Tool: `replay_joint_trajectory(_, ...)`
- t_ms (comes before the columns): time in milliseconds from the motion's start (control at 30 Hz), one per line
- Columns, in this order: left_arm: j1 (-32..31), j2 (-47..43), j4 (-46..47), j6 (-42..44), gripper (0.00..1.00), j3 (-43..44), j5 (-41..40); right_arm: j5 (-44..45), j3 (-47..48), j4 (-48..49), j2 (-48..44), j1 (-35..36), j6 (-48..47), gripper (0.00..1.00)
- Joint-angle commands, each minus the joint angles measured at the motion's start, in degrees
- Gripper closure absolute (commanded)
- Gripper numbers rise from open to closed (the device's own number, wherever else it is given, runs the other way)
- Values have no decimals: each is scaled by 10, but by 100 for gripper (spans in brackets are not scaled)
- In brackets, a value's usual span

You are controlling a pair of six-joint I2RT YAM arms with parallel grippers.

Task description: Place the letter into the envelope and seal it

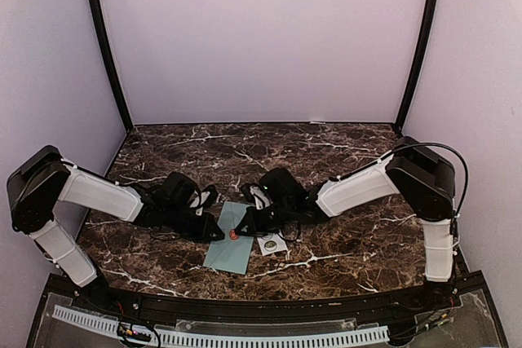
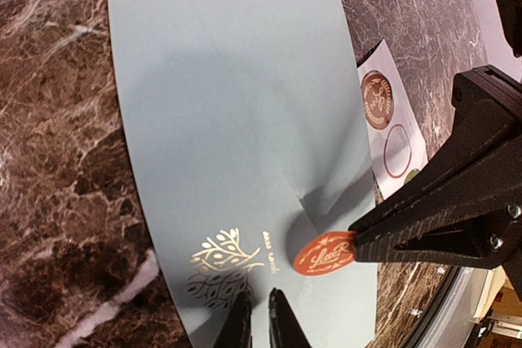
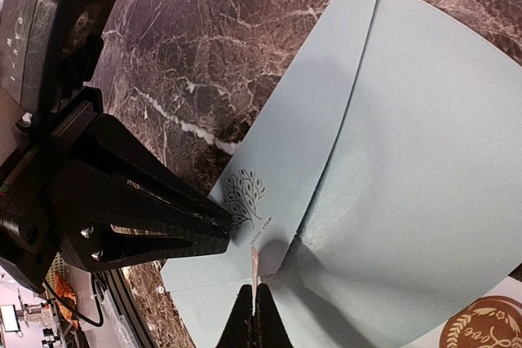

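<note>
On the left we see the left gripper (image 2: 259, 315) low over the marble table (image 1: 342, 160), jaws pinched all but together with nothing between them, tips at the middle of the envelope's left edge beside its gold tree print. The envelope lies flat mid-table between the two arms, pointed flap folded down. At the flap's tip sits a round red seal sticker (image 2: 322, 252), and the right gripper (image 3: 254, 291) is clamped tight on its edge. We cannot tell whether the sticker touches the paper. Just right of the envelope lies a white sticker strip (image 2: 391, 128).
</note>
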Motion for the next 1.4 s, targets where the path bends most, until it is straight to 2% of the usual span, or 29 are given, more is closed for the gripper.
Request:
replay_joint_trajectory(0, -4, 19, -34, 1, 91, -4, -10, 8, 12, 21, 14, -7, 6, 100)
replay_joint_trajectory(433, -5, 18, -34, 2, 91, -3, -9, 20, 23, 7, 34, -8, 4, 100)
replay_joint_trajectory(767, -9, 14, -40, 11, 78, 22, -12, 23, 27, 2, 37, -10, 3, 100)
replay_joint_trajectory(1167, -9, 19, -14, 3, 78, 30, -17, 28, 27, -2, 37, -9, 4, 100)
replay_joint_trajectory(1367, -10, 37, 13, 0, 87, 28, -11, 29, 25, 0, 30, -9, 6, 100)
